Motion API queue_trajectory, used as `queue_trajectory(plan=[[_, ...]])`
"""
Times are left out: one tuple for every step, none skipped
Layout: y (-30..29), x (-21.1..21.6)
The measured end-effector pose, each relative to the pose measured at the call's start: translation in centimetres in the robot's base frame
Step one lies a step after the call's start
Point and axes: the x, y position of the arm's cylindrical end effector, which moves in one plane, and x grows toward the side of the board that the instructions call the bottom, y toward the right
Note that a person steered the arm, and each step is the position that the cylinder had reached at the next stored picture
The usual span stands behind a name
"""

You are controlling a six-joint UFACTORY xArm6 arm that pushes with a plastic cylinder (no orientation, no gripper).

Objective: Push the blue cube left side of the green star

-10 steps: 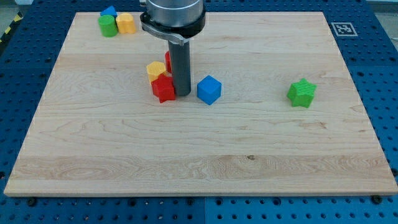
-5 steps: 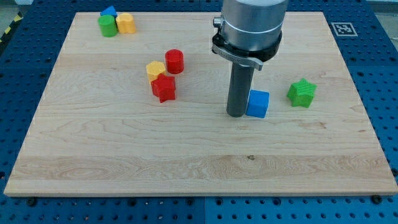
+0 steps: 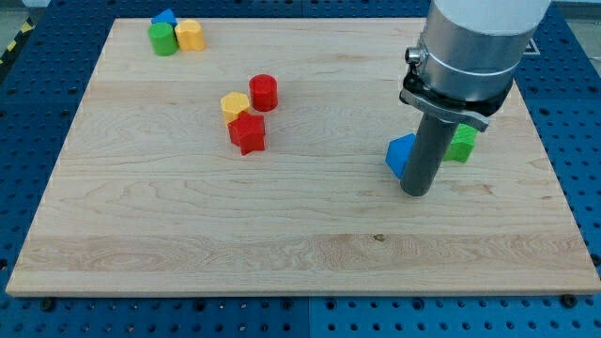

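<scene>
The blue cube (image 3: 400, 155) lies right of the board's middle, partly hidden behind my rod. The green star (image 3: 462, 143) lies just to the view's right of it, also partly hidden by the rod. My tip (image 3: 415, 192) rests on the board at the cube's lower right side, touching it, between the cube and the star and slightly below both. How much gap lies between cube and star is hidden by the rod.
A red cylinder (image 3: 264, 92), a yellow block (image 3: 235, 104) and a red star (image 3: 248, 132) cluster left of centre. A green block (image 3: 162, 39), a small blue block (image 3: 165, 18) and a yellow block (image 3: 190, 35) sit at the top left corner of the wooden board (image 3: 188, 225).
My tip has moved from the red star to the view's right, pushing the blue cube right until it sits beside the green star. The tip now stands at the cube's right side.
</scene>
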Motion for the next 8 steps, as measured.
queue_trajectory(plan=[[0.0, -1.3], [0.0, -2.2], [0.0, -3.3], [0.0, -3.1], [-2.9, -1.7], [-4.6, -3.8], [-4.7, -7.6], [-4.7, -12.7]])
